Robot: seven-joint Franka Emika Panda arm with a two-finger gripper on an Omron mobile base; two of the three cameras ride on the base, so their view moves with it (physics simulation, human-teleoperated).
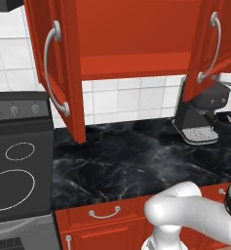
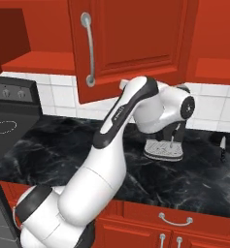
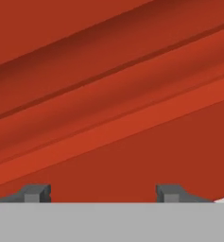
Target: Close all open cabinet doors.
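Observation:
Two tall red cabinet doors stand swung out from the wall cabinet over the counter. The left door (image 1: 63, 73) carries a curved silver handle (image 1: 52, 68). The right door (image 1: 210, 46) (image 2: 136, 43) has its handle (image 2: 89, 48) on the free edge. Between them the cabinet's bare red inside (image 1: 136, 34) shows. My arm's wrist (image 2: 184, 104) reaches up in front of the right door's lower edge, with the hand partly in view. In the hand view my gripper (image 3: 104, 194) faces a red panelled surface (image 3: 113, 94) at very close range. Its fingertips (image 3: 38, 194) are apart with nothing between them.
A dark coffee machine (image 1: 200, 117) (image 2: 165, 145) stands on the black marble counter (image 1: 126, 161) below the right door. A black stove (image 1: 19, 166) is at the left. Red drawer fronts with horizontal handles (image 1: 105, 213) run under the counter edge.

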